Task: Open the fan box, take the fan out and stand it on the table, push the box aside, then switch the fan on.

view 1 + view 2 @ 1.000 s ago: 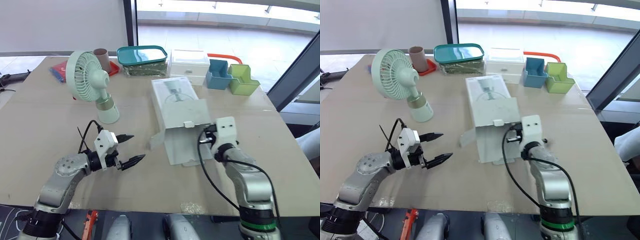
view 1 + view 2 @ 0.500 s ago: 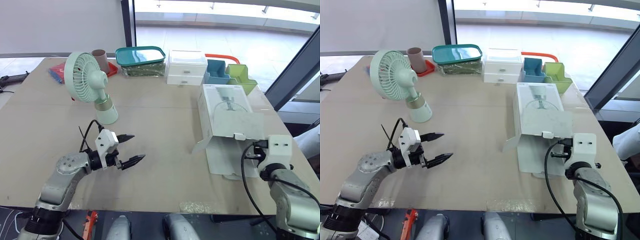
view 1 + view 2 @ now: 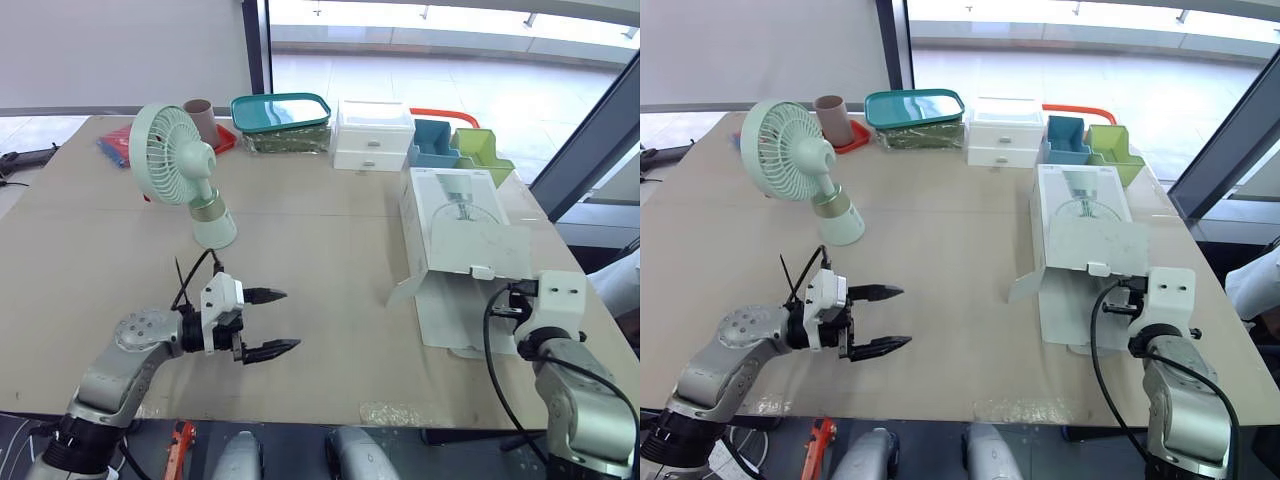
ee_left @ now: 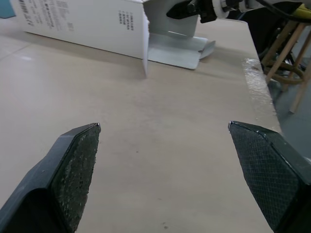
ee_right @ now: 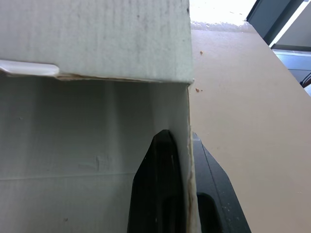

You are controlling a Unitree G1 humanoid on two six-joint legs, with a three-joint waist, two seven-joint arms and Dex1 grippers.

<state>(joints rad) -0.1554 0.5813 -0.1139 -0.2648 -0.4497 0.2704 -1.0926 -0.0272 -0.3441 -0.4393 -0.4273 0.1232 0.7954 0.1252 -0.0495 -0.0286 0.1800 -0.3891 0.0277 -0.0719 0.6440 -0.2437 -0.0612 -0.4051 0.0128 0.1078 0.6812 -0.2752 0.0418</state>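
My left claw (image 3: 290, 320) hangs with its 2 fingers wide apart, low over the bare front of the table (image 3: 330, 230). The mint-green desk fan (image 3: 185, 170) stands upright on its base beyond it, farther from me and a little to the left, well apart from the fingertips. I judge the left arm the nearer 1 for the switch, which I cannot make out. Over on the right, the white fan box (image 3: 455, 215) lies flat, long axis running away from me, open end toward me. My right claw (image 5: 182, 141) is clamped on its side wall.
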